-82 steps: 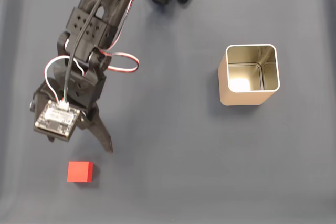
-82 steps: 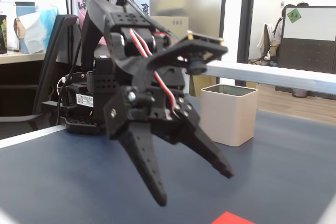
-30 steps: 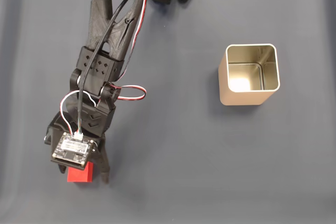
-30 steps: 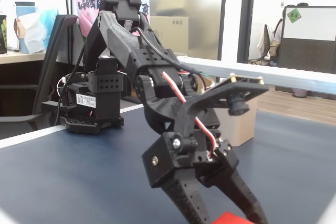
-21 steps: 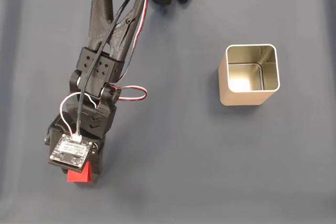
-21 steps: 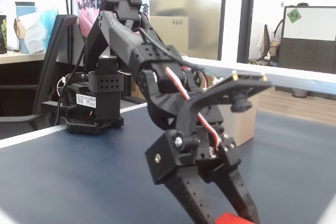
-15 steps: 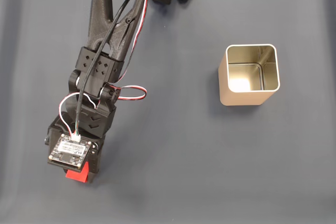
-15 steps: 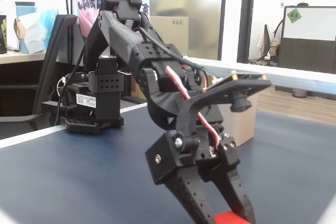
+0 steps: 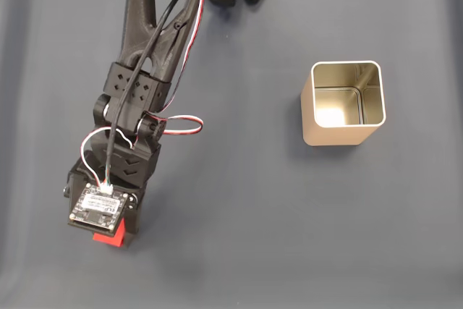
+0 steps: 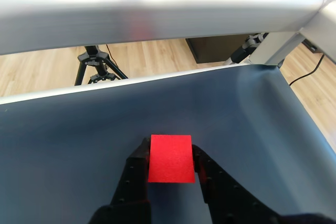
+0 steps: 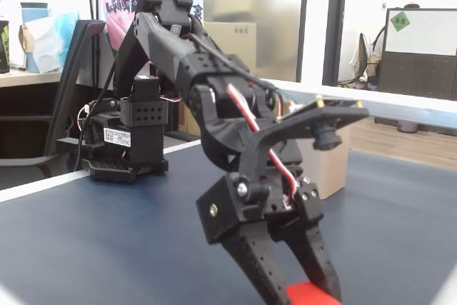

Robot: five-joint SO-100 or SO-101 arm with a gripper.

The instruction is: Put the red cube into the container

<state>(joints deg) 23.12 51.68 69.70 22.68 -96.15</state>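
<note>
In the wrist view, the black two-finger hand (image 10: 170, 158) is clenched on the small bright red matte cube (image 10: 170, 158); one finger (image 10: 137, 167) presses its left face and the other its right face. In a fixed view from above, the cube (image 9: 114, 237) sits at the near left of the dark blue tabletop (image 9: 239, 215), mostly covered by the hand (image 9: 108, 235). The square champagne-gold tin container (image 9: 345, 104) with a shiny inside stands well apart, farther to the right.
</note>
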